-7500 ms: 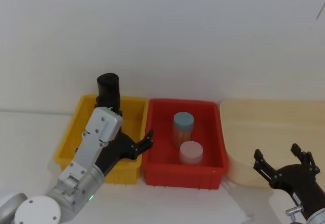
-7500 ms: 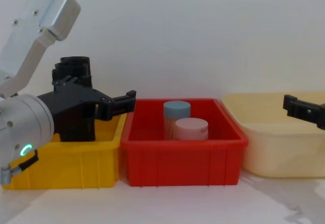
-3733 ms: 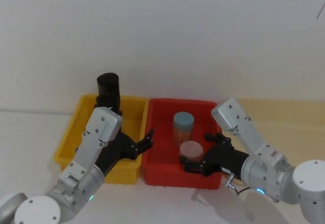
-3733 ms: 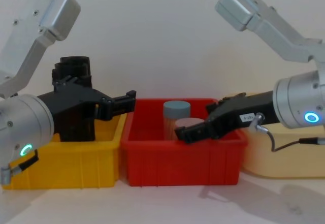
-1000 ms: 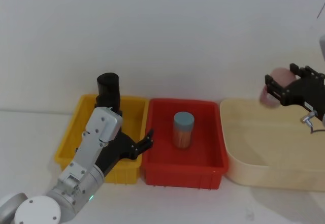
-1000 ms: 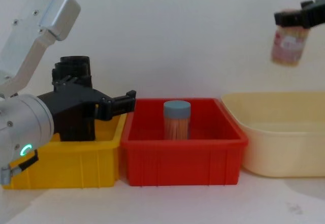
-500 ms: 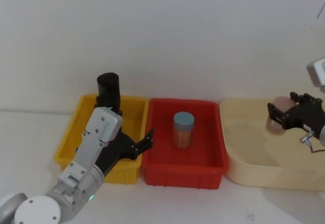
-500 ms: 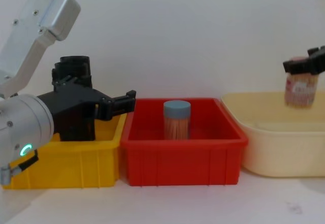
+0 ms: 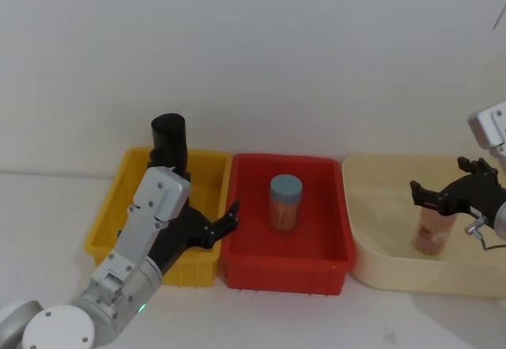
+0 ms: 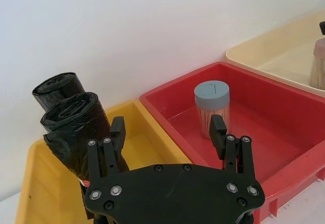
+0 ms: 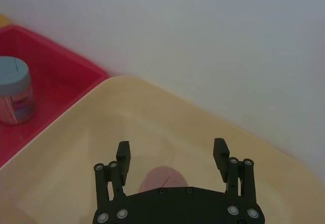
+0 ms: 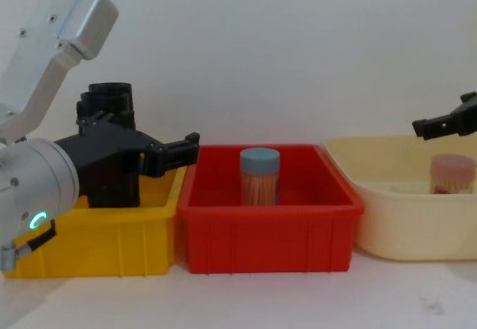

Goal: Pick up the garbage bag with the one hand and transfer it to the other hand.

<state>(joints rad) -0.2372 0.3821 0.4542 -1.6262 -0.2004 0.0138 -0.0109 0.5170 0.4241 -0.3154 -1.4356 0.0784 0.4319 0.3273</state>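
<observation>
Two hands stood spread: left hand (image 10: 168,127) just beside the garbage bag (image 10: 76,122), pickup not yet made; right hand (image 11: 171,148) above a pink-lidded jar (image 9: 431,234). Next, likely: straddle the bag, then pinch.

The pink jar (image 9: 432,234) is now set upright on the floor of the tub (image 12: 395,232); a second ago it was held high above the tub. The right gripper (image 11: 171,149) is released from it and spread wide just above it.
</observation>
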